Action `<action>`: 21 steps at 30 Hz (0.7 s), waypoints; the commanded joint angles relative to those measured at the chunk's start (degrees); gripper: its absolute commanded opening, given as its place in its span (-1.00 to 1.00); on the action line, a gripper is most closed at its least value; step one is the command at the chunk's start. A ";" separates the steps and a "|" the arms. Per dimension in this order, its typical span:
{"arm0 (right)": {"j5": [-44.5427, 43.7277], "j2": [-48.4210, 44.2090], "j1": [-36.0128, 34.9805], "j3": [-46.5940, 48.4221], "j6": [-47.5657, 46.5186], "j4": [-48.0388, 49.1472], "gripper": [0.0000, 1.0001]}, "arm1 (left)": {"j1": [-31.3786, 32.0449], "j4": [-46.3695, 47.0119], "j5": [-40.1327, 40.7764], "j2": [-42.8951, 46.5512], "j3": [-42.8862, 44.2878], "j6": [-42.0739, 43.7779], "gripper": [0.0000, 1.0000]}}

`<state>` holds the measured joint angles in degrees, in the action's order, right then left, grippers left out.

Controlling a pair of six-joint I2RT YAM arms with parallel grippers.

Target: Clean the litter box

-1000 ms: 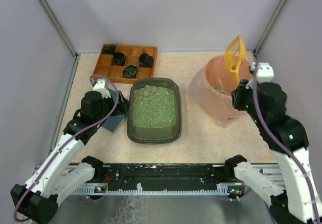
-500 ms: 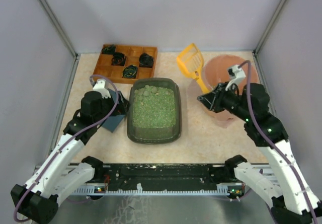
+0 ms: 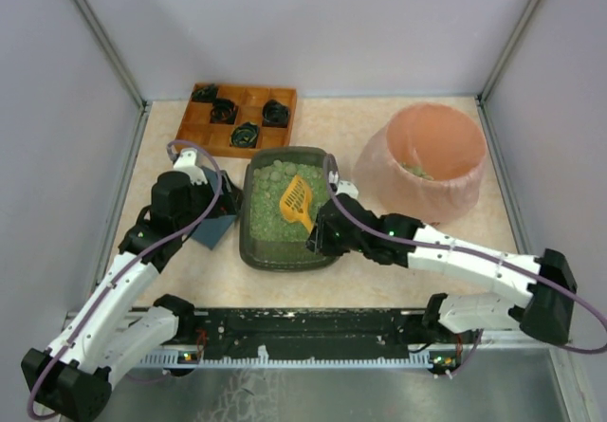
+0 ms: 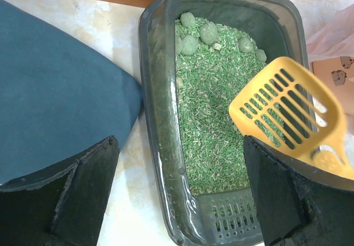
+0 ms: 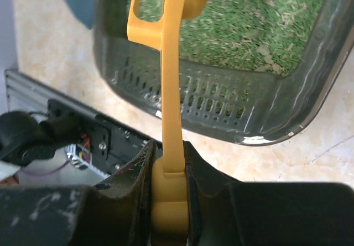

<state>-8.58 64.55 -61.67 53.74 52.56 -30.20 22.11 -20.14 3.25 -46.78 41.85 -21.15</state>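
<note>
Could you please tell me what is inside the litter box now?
The litter box holds green litter, with rounded clumps at the far end. The yellow scoop, held by the right gripper, hangs over it, hiding the litter beneath.

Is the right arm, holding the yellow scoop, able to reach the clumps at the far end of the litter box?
Probably yes: the scoop hangs over the litter box, and nothing lies between it and the clumps.
</note>
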 commanded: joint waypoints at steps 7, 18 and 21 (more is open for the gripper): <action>0.22 8.38 -0.09 11.68 15.77 -0.98 -1.00 | -0.45 1.16 -0.86 0.19 -0.08 -0.22 0.96; 13.15 9.30 4.23 7.87 16.92 0.26 -1.00 | -0.41 1.16 -1.05 0.29 -0.01 -0.22 0.95; 15.72 10.79 4.51 5.74 17.70 3.66 -1.00 | -0.45 1.09 -0.92 0.29 -0.03 -0.26 0.95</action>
<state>2.04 73.78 -57.82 61.36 68.71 -31.59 22.00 -20.14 2.90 -46.78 41.85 -21.15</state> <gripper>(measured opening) 0.213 0.977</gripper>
